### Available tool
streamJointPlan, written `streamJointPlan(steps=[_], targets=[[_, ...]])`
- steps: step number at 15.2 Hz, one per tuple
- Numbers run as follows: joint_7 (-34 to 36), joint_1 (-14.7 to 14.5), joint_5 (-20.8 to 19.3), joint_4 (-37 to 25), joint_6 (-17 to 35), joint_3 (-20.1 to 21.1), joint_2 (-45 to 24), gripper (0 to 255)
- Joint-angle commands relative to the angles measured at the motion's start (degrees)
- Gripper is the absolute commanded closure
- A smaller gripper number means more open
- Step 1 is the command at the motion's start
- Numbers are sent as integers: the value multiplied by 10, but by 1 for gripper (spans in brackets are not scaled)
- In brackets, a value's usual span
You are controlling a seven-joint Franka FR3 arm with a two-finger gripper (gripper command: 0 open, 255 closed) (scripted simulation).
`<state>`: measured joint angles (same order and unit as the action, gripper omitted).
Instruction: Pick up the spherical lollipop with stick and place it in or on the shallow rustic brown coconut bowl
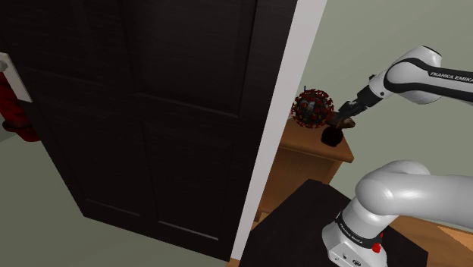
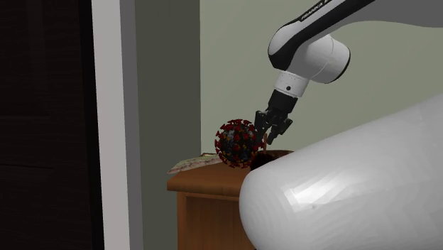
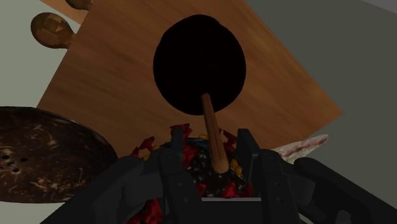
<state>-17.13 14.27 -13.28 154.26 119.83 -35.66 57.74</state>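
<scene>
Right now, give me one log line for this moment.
fingers: open around lollipop stick | lollipop: resting on wooden table | coconut bowl: lollipop not in it

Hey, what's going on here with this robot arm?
The arm's black gripper is open around the stick of a dark round lollipop that rests on a small wooden table. A dark brown speckled bowl lies close by. The lollipop is not in it yet.

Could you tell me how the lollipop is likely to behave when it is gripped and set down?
The lollipop has a round head, so it would probably roll if released, though its stick should limit that. The wooden stick may give the gripper some purchase, making slipping less likely.
</scene>
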Motion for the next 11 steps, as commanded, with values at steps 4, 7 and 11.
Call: streamJointPlan(steps=[4, 7, 11], targets=[[8, -7, 11, -34, -34, 16, 1, 255], [12, -12, 18, -56, -54, 25, 0, 255], [17, -18, 26, -87, -81, 36, -3, 255]])
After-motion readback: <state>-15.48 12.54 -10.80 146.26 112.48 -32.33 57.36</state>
